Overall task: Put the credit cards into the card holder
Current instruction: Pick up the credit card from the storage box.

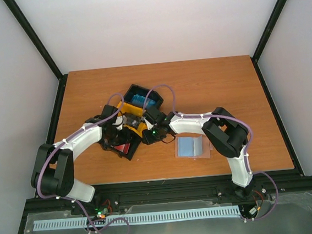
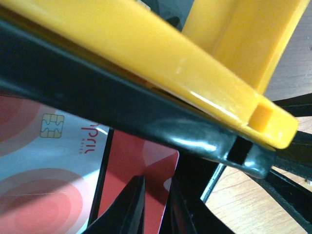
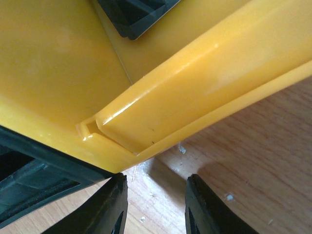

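In black bin [image 2: 97,92]: left tool [image 2: 155,195] grip on red card [image 2: 136,161] unclear; right tool [image 3: 155,185] spread.

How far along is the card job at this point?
Done: possibly one, since the open card holder shows a light blue rectangle, though I cannot confirm it is a card. In hand: the left gripper has its jaws nearly together at a red card in the near black bin; the right gripper is open and empty. Left: blue cards in the far bin.
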{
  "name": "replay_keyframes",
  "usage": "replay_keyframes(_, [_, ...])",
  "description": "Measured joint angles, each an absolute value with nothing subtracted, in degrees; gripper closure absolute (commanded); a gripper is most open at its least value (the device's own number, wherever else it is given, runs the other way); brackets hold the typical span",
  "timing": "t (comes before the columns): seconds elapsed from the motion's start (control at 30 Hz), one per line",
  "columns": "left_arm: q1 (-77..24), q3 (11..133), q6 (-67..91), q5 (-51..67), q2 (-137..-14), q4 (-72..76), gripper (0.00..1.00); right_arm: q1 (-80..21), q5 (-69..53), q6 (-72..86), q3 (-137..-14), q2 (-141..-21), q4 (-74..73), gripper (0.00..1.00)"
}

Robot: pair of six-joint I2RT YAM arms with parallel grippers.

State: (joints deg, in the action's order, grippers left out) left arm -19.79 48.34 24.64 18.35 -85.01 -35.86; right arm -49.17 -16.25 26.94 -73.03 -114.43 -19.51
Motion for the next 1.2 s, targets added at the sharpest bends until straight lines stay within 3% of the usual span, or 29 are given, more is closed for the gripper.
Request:
replay_keyframes(0.63, [-19.8,50.8,24.9,13.7,-84.2,-38.3,0.97,-49.2,-15.9,26.9,-73.3,-114.5,-19.7,0.66])
replay_keyframes(1.2, [-19.8,54.1,25.8,6.7,-84.2,-43.9,0.99,-49.2,-15.9,26.9,-73.3,-114.5,-19.6,0.66])
